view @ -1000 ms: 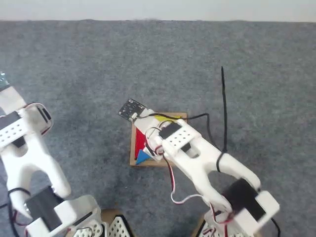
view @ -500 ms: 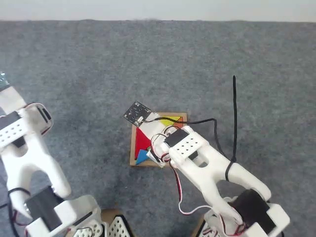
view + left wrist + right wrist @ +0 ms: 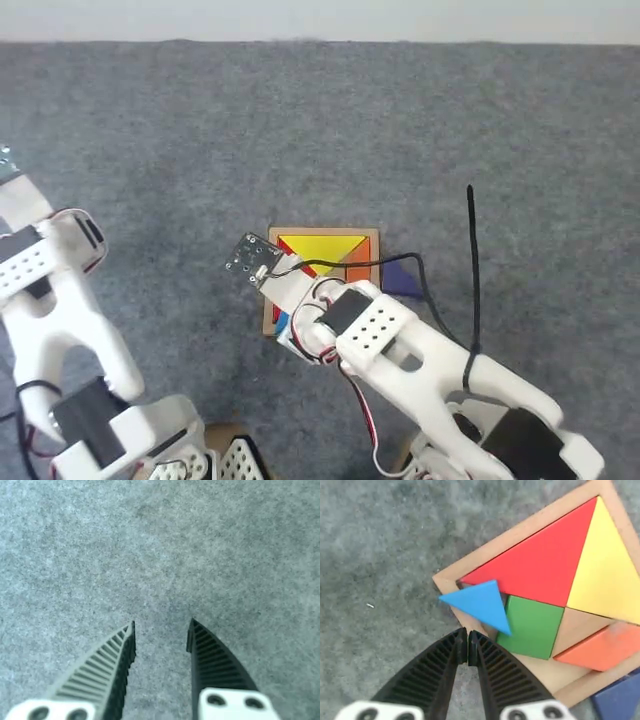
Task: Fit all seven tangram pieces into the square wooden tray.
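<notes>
Pulled back over the desk (image 3: 150,150), the right arm (image 3: 400,340) now uncovers more of the tray (image 3: 520,530). A red piece (image 3: 540,560), yellow piece (image 3: 605,570), green piece (image 3: 532,627) and orange piece (image 3: 600,647) lie inside. A blue triangle (image 3: 477,602) sticks out over its corner rim. A purple piece (image 3: 402,278) lies just outside. The right pincer (image 3: 468,632), pressed together and empty, sits beside that corner. The left pincer (image 3: 161,627) is spread over bare desk.

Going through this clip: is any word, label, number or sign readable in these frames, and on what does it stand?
No readable text.
Wooden tray, red triangle, yellow triangle, blue triangle and green square: plain faces, no print.
Small dark board at the right arm's wrist: any marking is too small to read.
</notes>
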You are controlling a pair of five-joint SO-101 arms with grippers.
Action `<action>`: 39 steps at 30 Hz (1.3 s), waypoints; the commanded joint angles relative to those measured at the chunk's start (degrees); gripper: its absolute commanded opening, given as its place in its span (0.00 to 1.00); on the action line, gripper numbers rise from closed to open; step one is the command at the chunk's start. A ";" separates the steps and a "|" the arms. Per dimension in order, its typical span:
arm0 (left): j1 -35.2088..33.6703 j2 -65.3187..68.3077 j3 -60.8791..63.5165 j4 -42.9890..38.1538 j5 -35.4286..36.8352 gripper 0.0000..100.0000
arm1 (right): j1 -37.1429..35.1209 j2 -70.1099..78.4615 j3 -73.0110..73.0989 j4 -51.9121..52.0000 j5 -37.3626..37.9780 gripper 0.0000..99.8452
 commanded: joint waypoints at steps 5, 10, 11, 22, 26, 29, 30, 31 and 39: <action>0.00 -1.67 -2.95 0.26 -0.09 0.17 | -3.30 2.33 -0.53 -3.21 -2.46 0.01; 0.00 -1.67 -2.95 0.26 -0.09 0.17 | -3.21 3.30 -0.62 -4.00 -2.81 0.01; 0.00 -1.67 -2.95 0.26 -0.09 0.17 | -3.21 3.38 -1.23 -4.00 -2.81 0.01; 0.00 -1.67 -2.95 0.35 -0.09 0.17 | -3.21 3.56 -2.73 -4.00 -2.81 0.01; 0.00 -1.67 -2.95 0.35 -0.09 0.17 | -3.12 3.56 -2.73 -4.00 -2.81 0.01; 0.00 -1.67 -2.95 0.44 -0.09 0.17 | -3.12 3.56 -2.81 -4.00 -2.81 0.01; 0.00 -1.67 -2.95 0.44 -0.09 0.17 | -3.12 3.56 -2.99 -3.91 -2.81 0.01; 0.00 -1.67 -2.95 0.44 -0.09 0.17 | -3.12 3.56 -3.34 -3.47 -2.81 0.01; -0.09 -1.67 -2.95 0.44 -0.09 0.17 | -3.12 11.65 -10.02 -0.57 -2.73 0.01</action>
